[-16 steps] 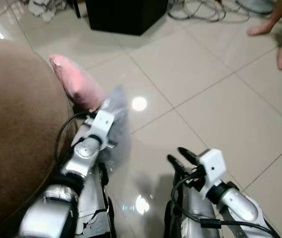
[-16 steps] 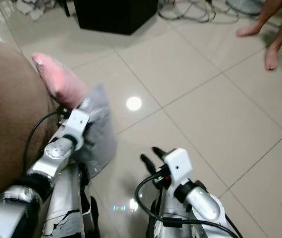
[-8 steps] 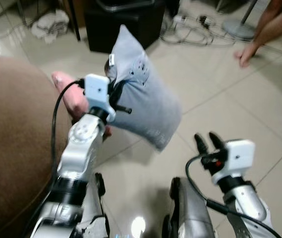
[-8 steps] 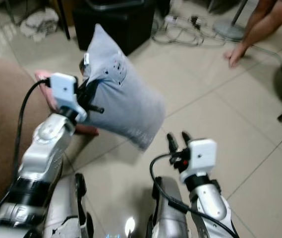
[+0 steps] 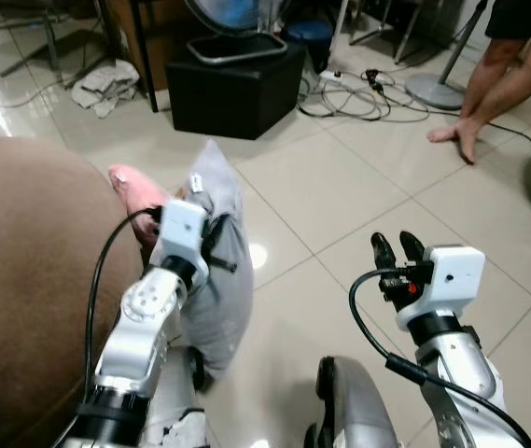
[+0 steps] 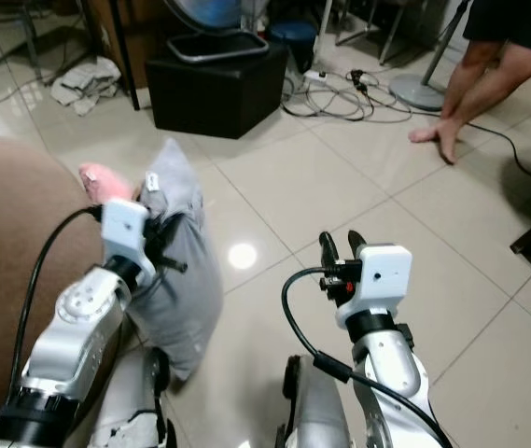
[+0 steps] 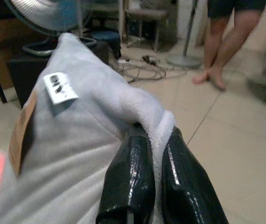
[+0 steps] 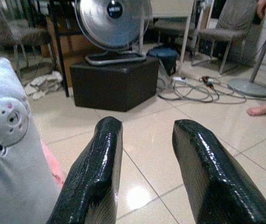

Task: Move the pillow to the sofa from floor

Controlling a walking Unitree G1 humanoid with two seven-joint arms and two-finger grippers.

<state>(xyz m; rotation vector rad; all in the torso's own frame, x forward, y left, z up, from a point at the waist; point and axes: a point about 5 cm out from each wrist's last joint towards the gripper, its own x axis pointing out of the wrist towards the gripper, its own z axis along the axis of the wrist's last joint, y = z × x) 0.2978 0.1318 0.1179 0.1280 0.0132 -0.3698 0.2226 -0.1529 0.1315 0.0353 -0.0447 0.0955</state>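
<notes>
pillow (image 5: pixel 216 280): pale grey, white tag, small bear-face print | second cushion (image 5: pixel 136 189): pink | sofa (image 5: pixel 22 280): brown | floor tiles (image 5: pixel 358 187): glossy beige | box (image 5: pixel 232 84): black | gripper fingers (image 8: pixel 100 172): shiny black

The left claw (image 7: pixel 155 179) pinches a fold of the grey pillow (image 7: pixel 72 140) between its two black fingers (image 7: pixel 125 184), just below a white tag (image 7: pixel 60 87). Beyond lie the tiled floor (image 7: pixel 231 140), a fan (image 7: pixel 41 14), cables (image 7: pixel 140 70) and a person's bare legs (image 7: pixel 219 42)
</notes>
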